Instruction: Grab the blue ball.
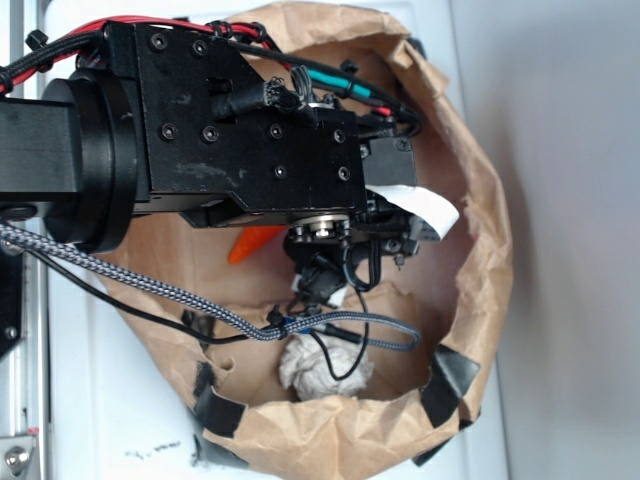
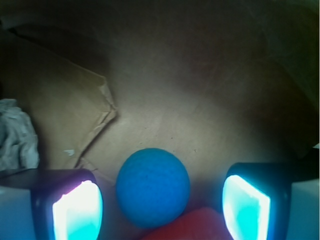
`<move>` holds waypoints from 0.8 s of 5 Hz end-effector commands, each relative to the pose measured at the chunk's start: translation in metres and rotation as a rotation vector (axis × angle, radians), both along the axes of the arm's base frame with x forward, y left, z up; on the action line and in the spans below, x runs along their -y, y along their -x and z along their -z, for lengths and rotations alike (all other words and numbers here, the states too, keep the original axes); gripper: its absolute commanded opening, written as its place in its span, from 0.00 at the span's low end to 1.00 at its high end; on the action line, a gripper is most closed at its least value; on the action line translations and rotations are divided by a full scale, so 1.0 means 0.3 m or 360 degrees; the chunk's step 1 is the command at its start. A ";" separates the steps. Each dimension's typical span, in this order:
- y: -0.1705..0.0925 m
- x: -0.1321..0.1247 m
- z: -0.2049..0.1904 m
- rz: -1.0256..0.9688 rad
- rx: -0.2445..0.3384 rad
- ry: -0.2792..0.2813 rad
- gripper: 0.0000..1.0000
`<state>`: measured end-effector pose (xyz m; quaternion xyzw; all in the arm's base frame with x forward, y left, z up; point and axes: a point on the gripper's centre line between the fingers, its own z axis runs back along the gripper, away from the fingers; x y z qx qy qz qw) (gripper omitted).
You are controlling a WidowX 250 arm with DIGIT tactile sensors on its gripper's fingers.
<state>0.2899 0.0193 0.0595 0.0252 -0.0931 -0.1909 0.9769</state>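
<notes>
In the wrist view the blue ball [image 2: 152,186] rests on the brown paper floor of the bag, between the two glowing fingertips [image 2: 77,212] of my gripper [image 2: 161,207]. The jaws stand wide apart, with a gap on each side of the ball, nearer the left finger. A red-orange shape [image 2: 192,227] touches the ball's lower right. In the exterior view the ball is hidden under the black arm; the gripper [image 1: 330,270] hangs low inside the paper bag [image 1: 480,260].
A crumpled white paper ball [image 1: 318,365] [image 2: 15,135] lies in the bag near its front wall. An orange carrot tip [image 1: 255,243] shows beside the arm. A torn paper flap [image 2: 100,115] lies on the bag floor. Cables [image 1: 200,310] drape over the bag rim.
</notes>
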 end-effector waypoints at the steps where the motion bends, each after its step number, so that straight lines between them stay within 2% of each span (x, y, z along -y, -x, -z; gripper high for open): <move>1: -0.052 0.017 0.019 0.0007 0.0125 -0.0034 1.00; 2: -0.014 -0.001 0.024 0.0006 0.0134 -0.0023 1.00; 3: 0.017 -0.031 0.031 -0.0007 0.0095 -0.0003 1.00; 4: 0.026 -0.044 0.036 -0.0049 0.0066 0.0023 0.90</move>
